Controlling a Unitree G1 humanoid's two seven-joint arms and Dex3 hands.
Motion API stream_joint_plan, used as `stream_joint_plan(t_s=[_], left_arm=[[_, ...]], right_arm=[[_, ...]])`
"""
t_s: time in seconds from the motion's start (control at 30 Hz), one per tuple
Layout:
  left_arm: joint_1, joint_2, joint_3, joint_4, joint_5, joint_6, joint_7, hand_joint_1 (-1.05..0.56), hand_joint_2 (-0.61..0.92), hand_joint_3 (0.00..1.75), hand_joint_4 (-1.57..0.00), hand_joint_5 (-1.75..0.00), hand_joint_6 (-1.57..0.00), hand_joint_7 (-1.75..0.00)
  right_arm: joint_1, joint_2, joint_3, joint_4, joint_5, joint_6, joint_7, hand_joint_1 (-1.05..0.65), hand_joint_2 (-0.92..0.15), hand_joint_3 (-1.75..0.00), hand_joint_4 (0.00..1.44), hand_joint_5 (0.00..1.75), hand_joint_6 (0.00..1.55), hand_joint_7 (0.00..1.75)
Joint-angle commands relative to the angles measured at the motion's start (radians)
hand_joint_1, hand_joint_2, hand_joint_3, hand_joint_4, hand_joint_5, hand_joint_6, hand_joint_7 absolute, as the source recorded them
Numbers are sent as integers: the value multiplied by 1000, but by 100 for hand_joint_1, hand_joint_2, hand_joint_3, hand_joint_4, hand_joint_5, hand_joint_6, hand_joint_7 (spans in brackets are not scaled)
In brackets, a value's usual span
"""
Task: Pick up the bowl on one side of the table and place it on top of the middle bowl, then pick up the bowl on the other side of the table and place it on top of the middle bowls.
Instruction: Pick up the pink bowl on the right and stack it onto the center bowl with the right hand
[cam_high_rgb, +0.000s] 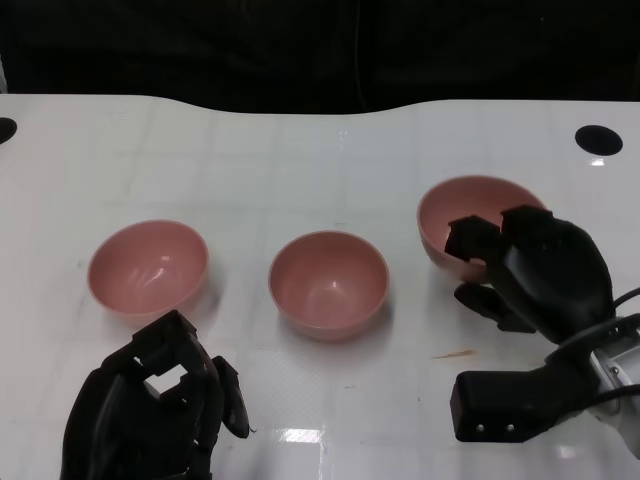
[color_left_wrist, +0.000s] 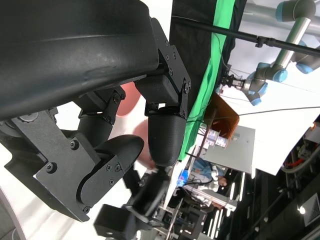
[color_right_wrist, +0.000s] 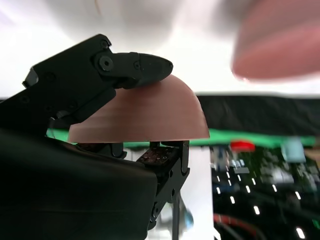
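Stage: first pick just under way; nothing is stacked yet, as all three bowls sit apart in a row.
Right bowl (cam_high_rgb: 478, 220): tilted, its rim tipped toward the camera, gripped at its near edge; in the right wrist view (color_right_wrist: 145, 116) its underside shows clamped between fingers above and below. It looks partly lifted, though I cannot tell whether it has cleared the surface.
Right hand (cam_high_rgb: 535, 268): closed on the right bowl's rim, fingers hooked over the lip.
Middle bowl (cam_high_rgb: 328, 283): upright and empty, the target for both placements.
Left bowl (cam_high_rgb: 148, 268): upright, untouched, just beyond the left hand.
Left hand (cam_high_rgb: 160, 405): holds nothing; fingers loosely curled and apart, raised above the surface near its front edge.
Remaining: carry the right bowl onto the middle one, then repeat with the left bowl.
Materials: bowls are matte pink, smooth, rounded and deep, likely plastic or melamine; faint ridges show on the outer wall in the right wrist view.
Surface (cam_high_rgb: 300, 150): glossy white with a faint grid, throwing back light glare; probably slippery under a bowl's base.
Hands' build: hard black shells, blocky fingers with visible screws.
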Motion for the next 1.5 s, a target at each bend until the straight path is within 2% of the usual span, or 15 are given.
stream_joint_plan(t_s=[0.03,0.17,0.33,0.43,0.47,0.53,0.67,0.73,0.83,0.97,1.13,1.37,1.47,1.5], left_arm=[[8,7,1,-9,8,2,17,-12,36,147,-86,-169,-80,-150],[7,7,-1,-7,15,-3,16,-12,36,146,-86,-168,-81,-149],[9,6,-3,-8,16,-1,17,-14,36,145,-86,-168,-80,-149],[10,6,-1,-11,14,2,19,-13,36,145,-86,-168,-81,-149],[9,7,-1,-10,11,0,16,-13,36,146,-86,-168,-81,-149],[7,9,1,-5,8,-2,13,-13,36,146,-86,-168,-81,-149],[-3,9,8,12,-11,-12,-11,-13,38,144,-85,-169,-81,-147],[1,9,7,7,-7,-11,-5,-14,38,143,-85,-169,-82,-146],[5,9,4,3,3,-14,-3,-14,38,142,-86,-169,-82,-145],[7,5,1,0,7,-12,5,-13,37,143,-87,-167,-83,-145],[8,2,-4,-2,19,-16,13,-14,37,143,-87,-167,-82,-145],[13,-1,-9,-11,31,-15,28,-15,37,142,-86,-167,-81,-147],[16,-1,-13,-17,33,-13,34,-15,38,142,-86,-167,-81,-148],[16,-1,-15,-19,36,-14,38,-15,38,142,-86,-167,-81,-148]], right_arm=[[-19,-10,-26,-73,35,-29,-8,-21,-51,-111,93,175,70,175],[-14,12,-38,-170,81,-49,45,-24,-45,-119,94,175,72,175],[-24,39,-26,-249,145,-89,150,-24,-44,-122,94,175,71,172],[-39,67,-9,-251,193,-131,228,-23,-39,-127,94,175,76,162],[-42,76,-6,-248,193,-136,238,-23,-34,-129,94,175,78,159],[-50,96,4,-234,187,-144,245,-24,-32,-132,95,175,79,156],[-84,146,33,-166,160,-151,229,-24,-31,-133,95,175,82,156],[-106,165,50,-114,134,-153,207,-26,-34,-130,94,175,80,158],[-138,188,72,-33,105,-158,174,-21,-32,-128,96,175,79,166],[-168,206,93,68,92,-173,132,-21,-32,-127,96,175,76,173],[-197,219,120,179,74,-186,81,-22,-37,-121,96,175,75,175],[-225,235,159,275,60,-177,81,-21,-43,-114,92,175,72,175],[-238,244,178,314,58,-181,76,-22,-46,-108,90,175,77,154],[-243,246,183,327,59,-183,86,-22,-47,-104,89,175,81,136]])
